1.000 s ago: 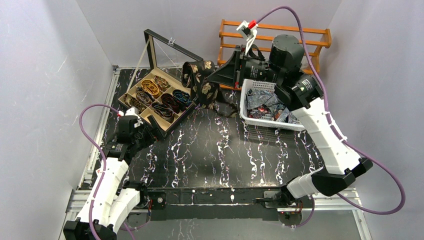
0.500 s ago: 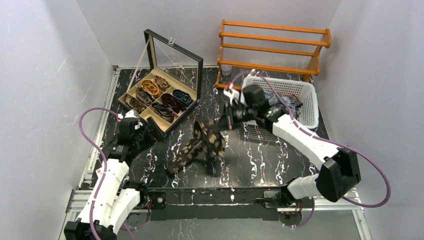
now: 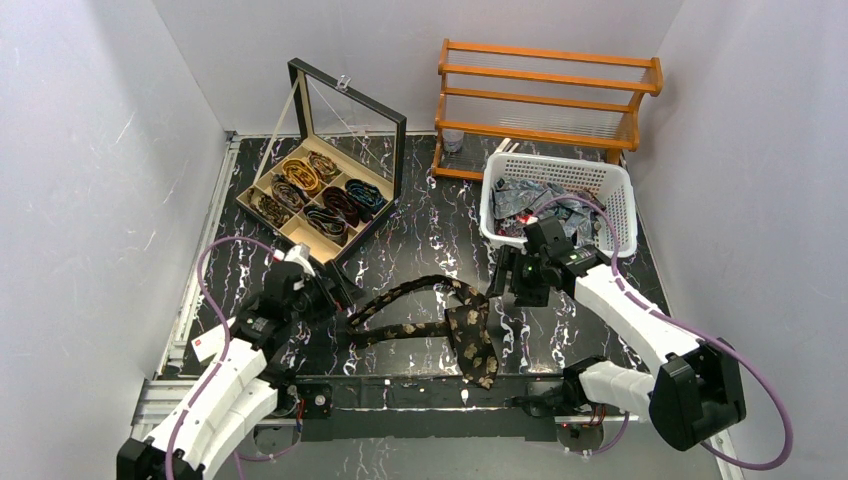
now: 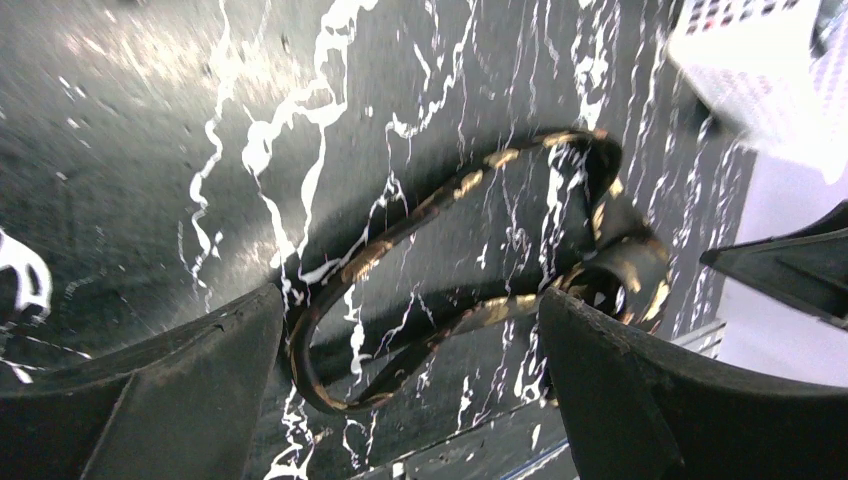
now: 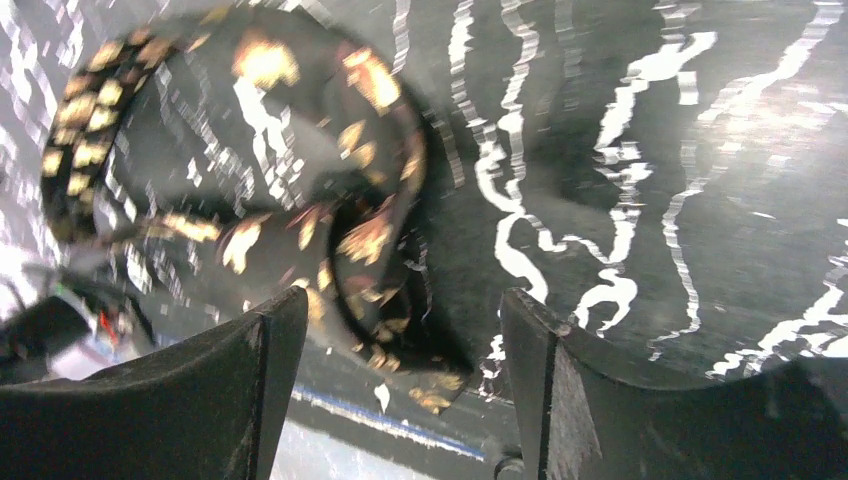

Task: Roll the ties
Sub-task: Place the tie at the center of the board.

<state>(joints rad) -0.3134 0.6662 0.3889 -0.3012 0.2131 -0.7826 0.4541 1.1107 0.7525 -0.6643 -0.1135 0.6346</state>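
A dark tie with gold floral spots (image 3: 467, 328) lies loose on the black marbled table (image 3: 420, 240), bent into a loop, its wide end near the front edge. My left gripper (image 3: 338, 293) hovers open by the bend at the loop's left. In the left wrist view the tie's thin loop (image 4: 440, 200) curves between and beyond the open left gripper (image 4: 410, 395). My right gripper (image 3: 503, 285) stands open just right of the loop, holding nothing. In the right wrist view the tie (image 5: 365, 240) lies beyond the spread right gripper (image 5: 400, 385).
An open wooden box (image 3: 300, 232) with several rolled ties in its compartments sits at the back left. A white basket (image 3: 560, 240) holding more ties stands at the back right, and an orange wooden rack (image 3: 550, 75) behind it.
My right gripper carried the spotted tie down from near the box to the table and opened, dropping it. My left arm swung right, toward the bend of the tie's loop.
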